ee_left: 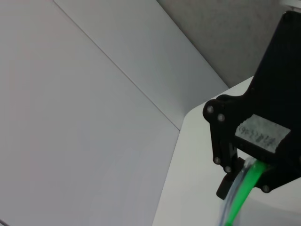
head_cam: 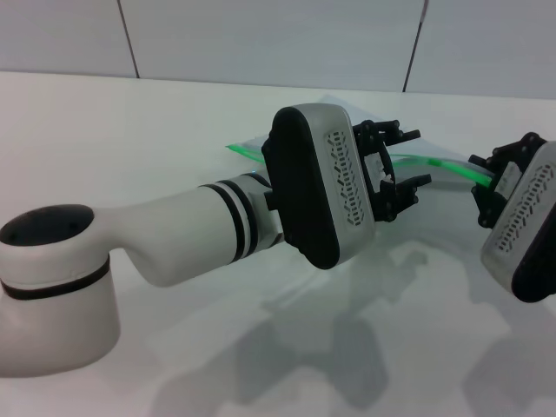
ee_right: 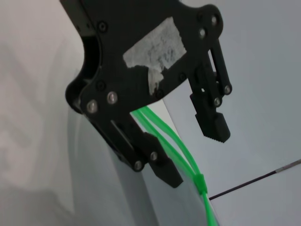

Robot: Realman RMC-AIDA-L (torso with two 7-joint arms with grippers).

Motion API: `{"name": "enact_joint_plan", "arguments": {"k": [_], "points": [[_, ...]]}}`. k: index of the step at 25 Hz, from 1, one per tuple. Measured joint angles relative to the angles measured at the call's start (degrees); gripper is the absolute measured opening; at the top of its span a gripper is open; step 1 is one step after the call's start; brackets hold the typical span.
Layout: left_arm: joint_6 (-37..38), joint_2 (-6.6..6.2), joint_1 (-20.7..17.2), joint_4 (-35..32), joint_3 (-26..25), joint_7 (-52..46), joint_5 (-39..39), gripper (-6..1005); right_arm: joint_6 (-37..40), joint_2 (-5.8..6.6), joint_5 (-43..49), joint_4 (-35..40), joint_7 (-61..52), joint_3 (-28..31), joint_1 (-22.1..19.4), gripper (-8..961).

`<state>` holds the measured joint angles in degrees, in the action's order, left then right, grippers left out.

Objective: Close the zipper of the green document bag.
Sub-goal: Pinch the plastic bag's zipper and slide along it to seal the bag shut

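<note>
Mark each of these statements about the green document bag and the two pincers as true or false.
1. The left pincer is open, and the zipper runs between its fingers. True.
2. The right pincer hangs far from the green document bag. False: it is shut on the zipper at the bag's end on the robot's right.
3. The zipper strip is red. False: it is bright green.
4. In the right wrist view, the two green tracks stand apart beside the left pincer and meet at the slider. True.
5. The zipper is already closed along its whole length. False: the tracks are still parted on one side of the slider.
</note>
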<state>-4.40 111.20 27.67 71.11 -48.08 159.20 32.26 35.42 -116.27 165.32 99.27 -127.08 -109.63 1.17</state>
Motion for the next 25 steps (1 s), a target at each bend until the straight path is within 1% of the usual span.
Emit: {"name": "enact_joint_plan", "arguments": {"k": [12,19,25], "points": [[0.01,0.70,0.64,-0.89,-0.24,-0.01,0.00,508,0.00,0.00,0.21,0.01,0.00,-0.29,-0.04,63],[0.01,0.77,0.75,-0.90,-0.18,0.02,-0.01,465,0.00,0.00,0.16,0.07,0.00,-0.59,-0.04,64],[0.12,1.13,0.75,-0.91,-0.17,0.05,-0.01,428,0.00,0.00,0.22,0.07,0.00,-0.68,-0.02,66]]}}
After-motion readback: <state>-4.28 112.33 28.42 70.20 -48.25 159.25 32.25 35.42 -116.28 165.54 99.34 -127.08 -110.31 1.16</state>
